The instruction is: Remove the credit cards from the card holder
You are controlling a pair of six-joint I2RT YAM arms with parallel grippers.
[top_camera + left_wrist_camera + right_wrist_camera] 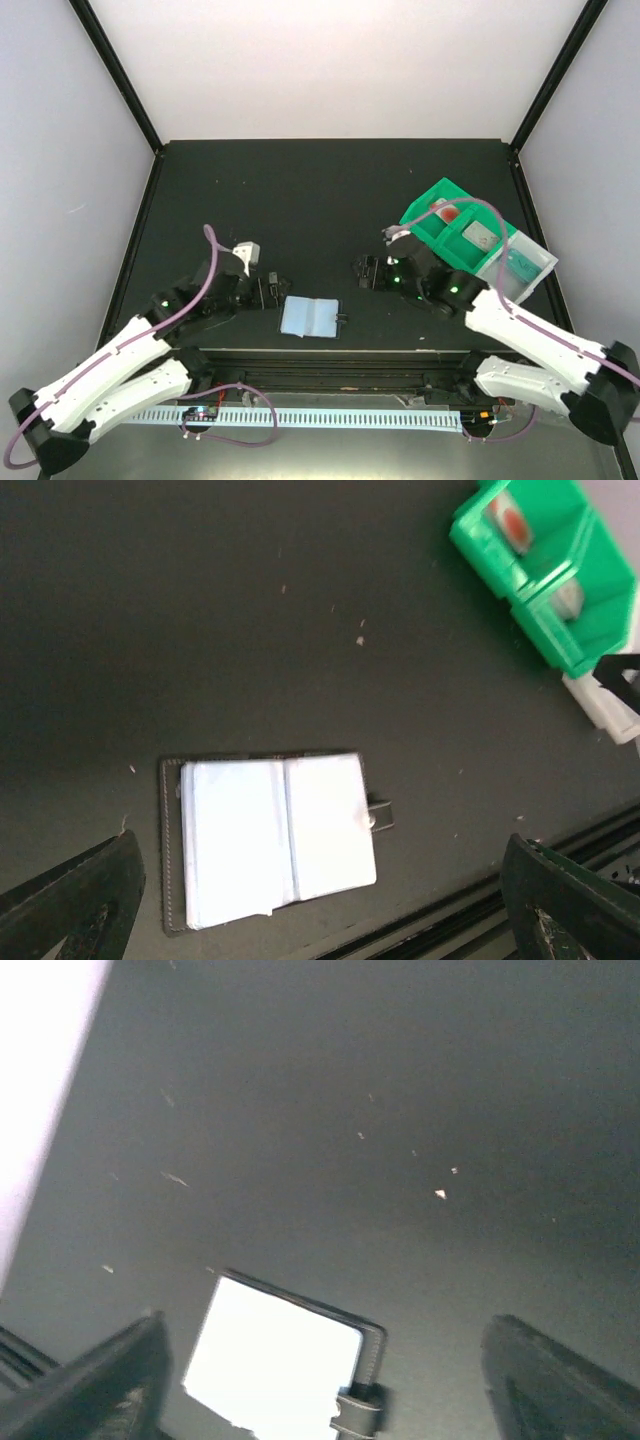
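The card holder (310, 317) lies open on the black table near the front edge, pale inner pockets up and snap tab to the right. It also shows in the left wrist view (270, 840) and the right wrist view (280, 1360). My left gripper (271, 291) is open and empty just left of it. My right gripper (362, 272) is open and empty to its upper right. A white card with red marks (443, 211), a pale grey card (480, 237) and a teal card (520, 265) lie in the tray. Both wrist views show open jaws, the left (320, 920) and the right (325, 1390).
The green-and-clear compartment tray (432, 235) stands at the right, behind my right arm; it also shows in the left wrist view (545, 580). White walls with black posts enclose the table. A metal rail runs along the front edge (320, 358).
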